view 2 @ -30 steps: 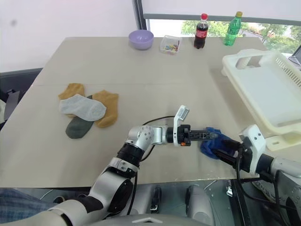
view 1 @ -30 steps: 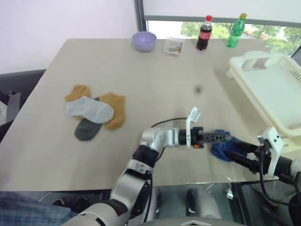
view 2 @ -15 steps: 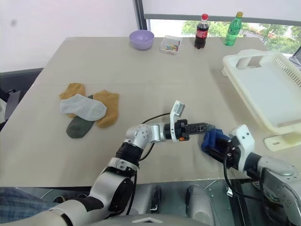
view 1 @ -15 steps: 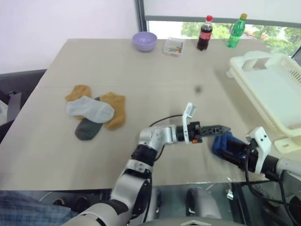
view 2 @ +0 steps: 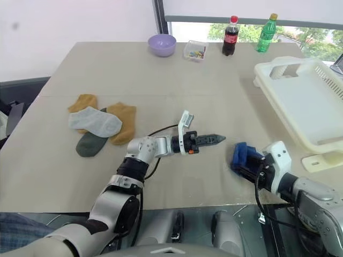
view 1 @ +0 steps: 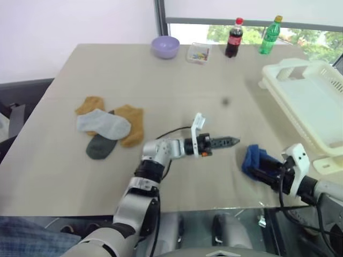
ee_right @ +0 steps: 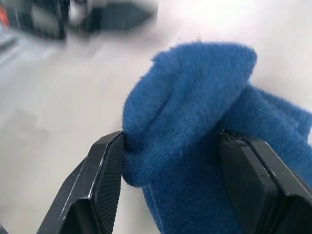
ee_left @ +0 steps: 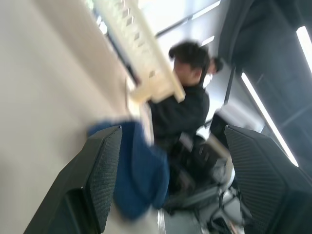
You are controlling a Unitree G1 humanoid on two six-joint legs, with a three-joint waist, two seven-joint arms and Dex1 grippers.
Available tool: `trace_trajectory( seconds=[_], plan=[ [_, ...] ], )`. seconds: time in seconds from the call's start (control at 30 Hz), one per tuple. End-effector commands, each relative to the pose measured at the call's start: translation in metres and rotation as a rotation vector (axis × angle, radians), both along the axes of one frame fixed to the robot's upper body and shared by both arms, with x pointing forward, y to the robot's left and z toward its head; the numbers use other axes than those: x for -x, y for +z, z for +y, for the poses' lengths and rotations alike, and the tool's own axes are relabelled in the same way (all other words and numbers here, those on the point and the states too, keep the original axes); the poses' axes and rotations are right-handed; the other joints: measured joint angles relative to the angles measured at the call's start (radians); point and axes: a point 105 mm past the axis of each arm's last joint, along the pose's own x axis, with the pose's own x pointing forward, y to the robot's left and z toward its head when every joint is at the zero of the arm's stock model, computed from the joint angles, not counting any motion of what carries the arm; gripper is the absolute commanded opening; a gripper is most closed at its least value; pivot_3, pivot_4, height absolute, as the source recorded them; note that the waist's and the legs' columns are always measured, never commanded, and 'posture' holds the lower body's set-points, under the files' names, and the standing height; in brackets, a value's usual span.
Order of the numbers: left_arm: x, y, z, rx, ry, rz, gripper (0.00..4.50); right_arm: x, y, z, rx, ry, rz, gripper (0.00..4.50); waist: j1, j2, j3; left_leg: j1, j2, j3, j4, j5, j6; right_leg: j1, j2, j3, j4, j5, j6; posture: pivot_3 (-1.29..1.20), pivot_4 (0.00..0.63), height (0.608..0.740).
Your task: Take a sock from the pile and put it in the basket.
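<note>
A royal-blue sock [view 1: 250,158] is bunched between the fingers of my right gripper [view 1: 258,168], low over the table's near right part. In the right wrist view the sock [ee_right: 195,141] fills the gap between both fingers [ee_right: 105,185], but the gripper is part open around it. My left gripper [view 1: 229,142] points level toward the right, a short way left of the sock and apart from it. Its fingers [ee_left: 100,175] stand open with nothing between them. The pile [view 1: 107,128] of orange, light grey and dark socks lies at the left. The cream basket [view 1: 313,101] stands at the right edge.
A lilac bowl [view 1: 164,46], a small clear box [view 1: 198,53], a cola bottle [view 1: 232,37] and a green bottle [view 1: 268,34] line the far edge. A person in dark clothes [ee_left: 183,105] sits beyond the basket. The near table edge runs just under my right gripper.
My left gripper has drawn back to the left, away from the blue sock. The right gripper has stayed part open around the sock and barely moved.
</note>
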Motion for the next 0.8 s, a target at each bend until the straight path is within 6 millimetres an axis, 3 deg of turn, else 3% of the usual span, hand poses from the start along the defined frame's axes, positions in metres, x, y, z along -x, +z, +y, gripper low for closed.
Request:
trace_trajectory(
  seconds=[0.03, 0.2, 0.5, 0.8],
  plan=[
    [0.017, 0.004, -0.016, 0.015, -0.094, -0.029, 3.63, -0.002, 0.024, -0.001, -0.022, 0.003, -0.082, 3.1, 0.0, 0.0, 0.0, 0.0, 0.0, 0.0, 0.0, 0.0, 0.0, 0.0, 0.0, 0.0, 0.0, 0.0, 0.0, 0.0, 0.15, 0.737],
    [0.024, 0.013, -0.025, 0.07, -0.137, -0.033, 3.63, 0.001, 0.032, -0.002, -0.025, 0.009, -0.091, 3.1, -0.001, 0.0, 0.0, 0.001, 0.001, 0.0, 0.0, 0.0, 0.0, 0.0, 0.0, 0.0, 0.001, 0.0, 0.0, 0.0, 0.15, 0.737],
    [0.026, 0.024, -0.023, 0.135, -0.156, -0.026, 3.63, 0.006, 0.045, -0.009, -0.001, -0.002, -0.115, 3.1, -0.001, 0.0, 0.0, 0.0, 0.001, 0.0, 0.0, 0.0, 0.0, 0.0, 0.0, 0.0, 0.001, 0.0, 0.0, 0.0, 0.15, 0.737],
    [0.028, 0.023, -0.034, 0.131, -0.169, -0.032, 3.63, 0.011, 0.048, -0.036, 0.044, -0.091, -0.113, 3.1, 0.002, 0.0, 0.0, 0.0, 0.001, 0.0, 0.0, 0.0, 0.0, 0.0, 0.0, 0.0, 0.0, 0.0, 0.0, 0.0, 0.15, 0.737]
  ],
)
